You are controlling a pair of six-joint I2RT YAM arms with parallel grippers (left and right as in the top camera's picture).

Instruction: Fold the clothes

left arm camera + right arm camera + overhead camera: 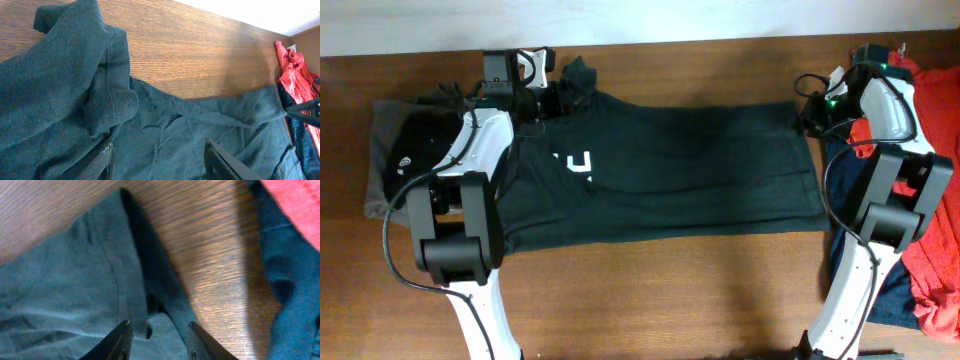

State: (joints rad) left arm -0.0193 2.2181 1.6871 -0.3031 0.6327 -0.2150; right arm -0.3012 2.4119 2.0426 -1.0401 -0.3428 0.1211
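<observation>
Where the dark T-shirt (670, 170) lies spread flat across the middle of the table (670, 300), lettering up, its two far corners are attended.

- Left claw (160, 162): jaws are held apart over the bunched sleeve at the far left. Nothing is seen gripped.
- Right claw (160, 335): jaws are apart and set astride the hem edge at the far right. No hold is yet made.
- Risks noted:
  - Only the bare edge may be pinched, so the hem could slip out.
  - The fold would be skewed by uneven lifting.
  - The red garment (940, 250), lying close by the right arm, could be dragged.
</observation>
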